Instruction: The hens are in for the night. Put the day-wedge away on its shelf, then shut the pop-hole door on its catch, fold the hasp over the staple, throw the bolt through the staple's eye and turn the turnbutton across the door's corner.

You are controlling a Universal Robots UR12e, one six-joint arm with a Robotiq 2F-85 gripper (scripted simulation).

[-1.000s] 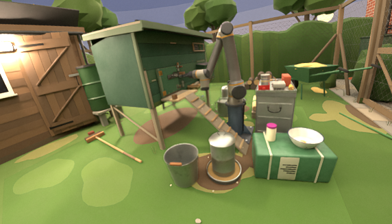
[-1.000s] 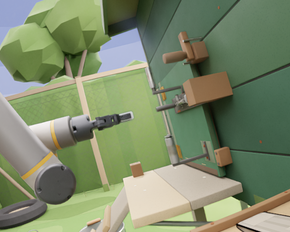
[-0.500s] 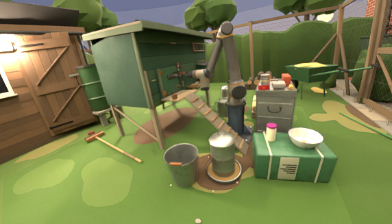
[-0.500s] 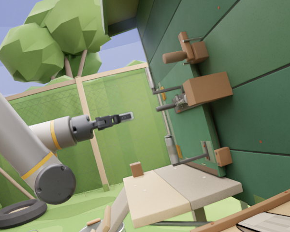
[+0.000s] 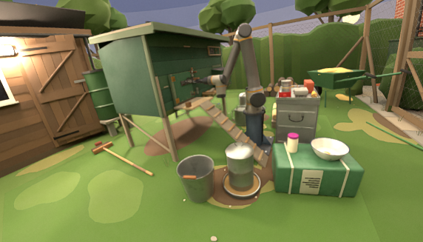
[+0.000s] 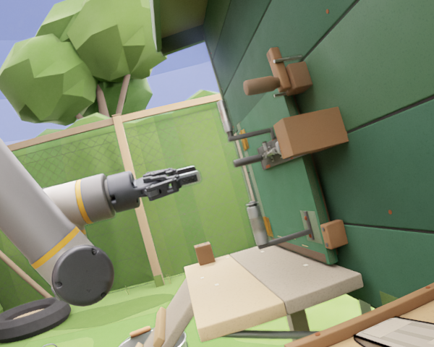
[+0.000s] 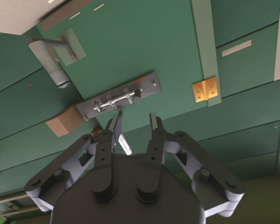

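Note:
My gripper point(image 7: 134, 119) point(image 6: 189, 176) point(image 5: 185, 82) is open and holds nothing. It hovers in the air a short way out from the green pop-hole door point(image 7: 131, 51) point(image 6: 284, 179), pointing at it. The door lies against the coop wall. The grey bolt plate with its silver bolt point(image 7: 117, 100) point(image 6: 268, 151) sits on the door just ahead of my fingers. A brown block point(image 6: 310, 131) point(image 7: 63, 121) stands on the wall beside the bolt's end. The turnbutton point(image 6: 277, 76) with its round peg is on the wall above the door. A grey door handle point(image 7: 49, 61) point(image 6: 256, 224) sticks out lower down. A small brown wedge point(image 6: 204, 253) stands on the landing board.
The landing board point(image 6: 262, 285) juts out from the wall below the door, under my gripper. A brass hinge point(image 7: 205, 88) is on the door's far side. A ramp point(image 5: 233, 127) leads down to the grass. A bucket point(image 5: 196, 177) and a feeder point(image 5: 240, 169) stand near the arm's base.

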